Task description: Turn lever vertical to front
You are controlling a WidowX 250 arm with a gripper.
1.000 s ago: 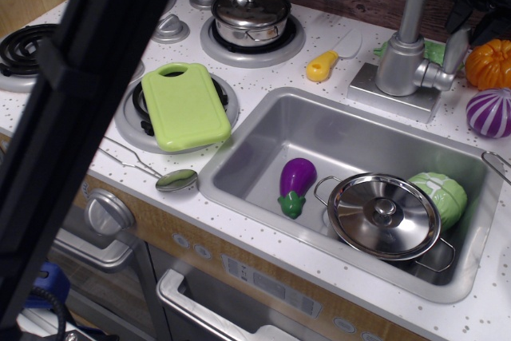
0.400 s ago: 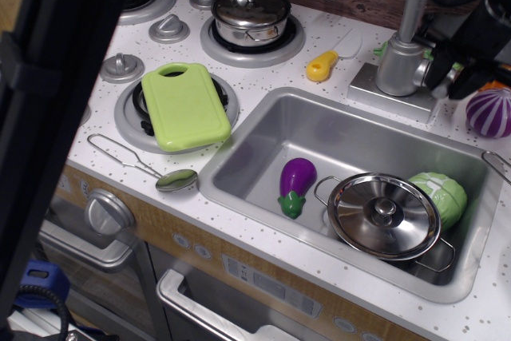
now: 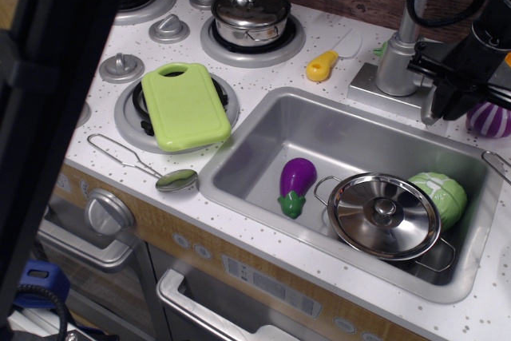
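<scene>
The lever [image 3: 432,103] sits at 3 o'clock of the faucet base [image 3: 397,69], at the back right rim of the sink [image 3: 263,157]. Only a sliver of pale metal shows; the black gripper [image 3: 444,95] covers the rest, so its angle is unclear. I cannot tell whether the fingers are apart or clamped on it. The arm above is cut off by the top right edge.

At 3 o'clock of the gripper a purple striped ball [image 3: 489,120] is half hidden. At 9 o'clock of the base lies a yellow-handled knife [image 3: 322,65]. In the sink are an eggplant [image 3: 295,181], a lidded pot [image 3: 385,216] and a green cabbage [image 3: 444,191] partly behind it. A blurred black bar [image 3: 48,117] blocks the left side.
</scene>
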